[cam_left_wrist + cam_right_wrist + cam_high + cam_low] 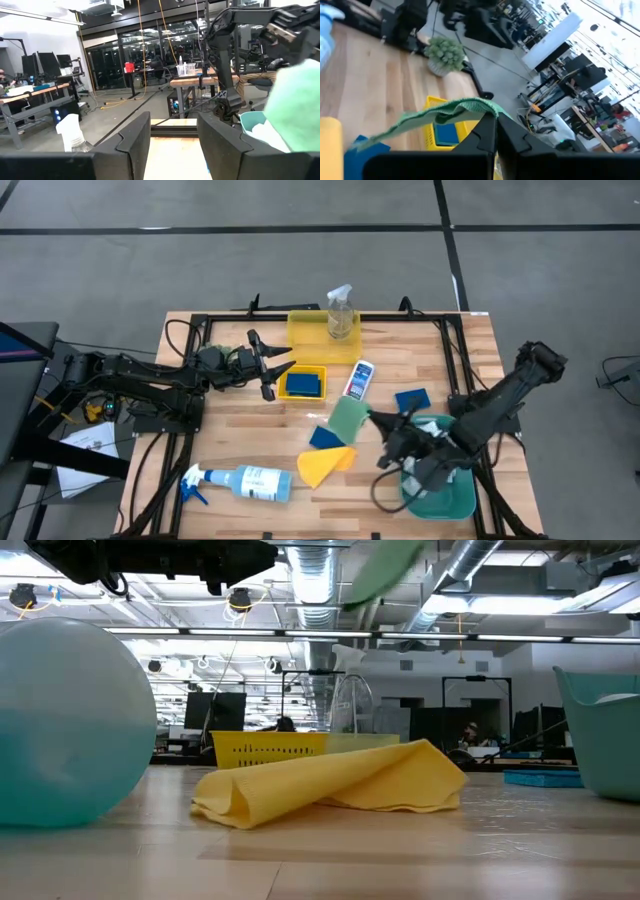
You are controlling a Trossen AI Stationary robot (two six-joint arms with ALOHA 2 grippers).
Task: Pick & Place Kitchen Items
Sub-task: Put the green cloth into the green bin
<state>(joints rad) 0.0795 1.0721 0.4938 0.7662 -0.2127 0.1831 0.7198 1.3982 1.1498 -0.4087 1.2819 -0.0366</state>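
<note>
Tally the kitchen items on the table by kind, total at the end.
Spray bottles: 2, clear and blue-white
Small blue-labelled bottle: 1
Blue sponges: 3
Cloths: 3, yellow, green, white in the teal bin
Total: 9

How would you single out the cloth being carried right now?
Start at the teal bin on the table's right side. Just beside it the right hand is shut on a green cloth, which hangs off the table from the fingertips. The yellow cloth lies folded on the wood nearby; only the green one is lifted.
</note>
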